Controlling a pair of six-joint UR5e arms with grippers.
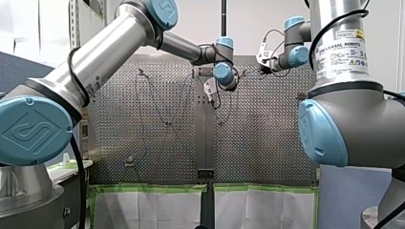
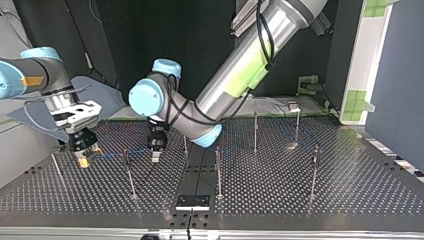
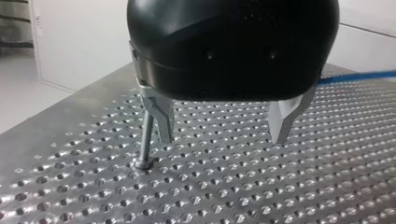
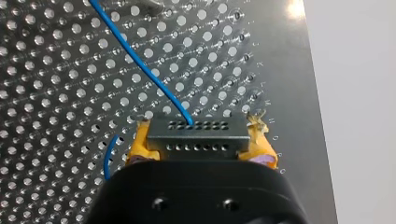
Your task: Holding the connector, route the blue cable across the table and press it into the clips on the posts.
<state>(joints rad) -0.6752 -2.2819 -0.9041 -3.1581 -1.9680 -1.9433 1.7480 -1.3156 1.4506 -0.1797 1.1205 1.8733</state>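
Perforated table (image 2: pixel 300 190) with thin upright posts (image 2: pixel 255 131); my left gripper (image 3: pixel 223 137) hangs spread and empty just beside one post; my right gripper (image 4: pixel 201 142) clamps the connector (image 4: pixel 198 132) between yellow pads at the top view's left; blue cable (image 4: pixel 140 63) leads away from it.

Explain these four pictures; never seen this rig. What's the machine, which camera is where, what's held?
Two robot arms work at a perforated metal table. The front view looks from behind the arms; the top view faces them, so sides cross; each wrist view looks along one gripper. On it stand thin upright metal posts. My right gripper, yellow-padded, is shut on a dark grey rectangular connector; a thin blue cable leaves it over the table. My left gripper, black with metal fingers, is open and empty beside a post.
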